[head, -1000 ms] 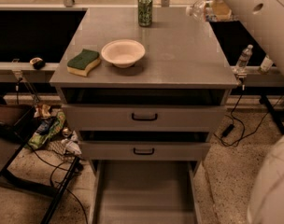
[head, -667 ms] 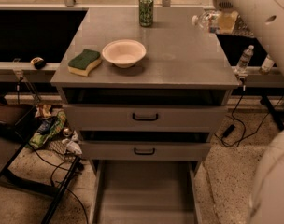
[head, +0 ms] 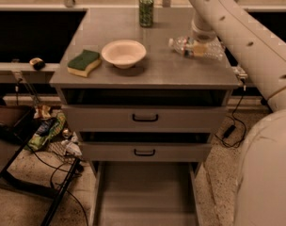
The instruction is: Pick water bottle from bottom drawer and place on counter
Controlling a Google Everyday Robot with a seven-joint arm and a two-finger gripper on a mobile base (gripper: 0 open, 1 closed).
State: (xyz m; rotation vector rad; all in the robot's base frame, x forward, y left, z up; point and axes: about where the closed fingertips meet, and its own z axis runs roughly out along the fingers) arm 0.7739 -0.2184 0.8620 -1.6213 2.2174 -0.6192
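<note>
Water bottle [head: 180,45], label unreadable, sideways at right of the counter [head: 157,72], clasped by the tool [head: 199,48].

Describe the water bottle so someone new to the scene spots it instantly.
Find the grey counter atop the drawer cabinet; the water bottle lies on its side near the right edge, right of the bowl. The gripper sits over its middle. Unlike the upright green can behind, it is clear, crinkled plastic with its cap pointing left.
</note>
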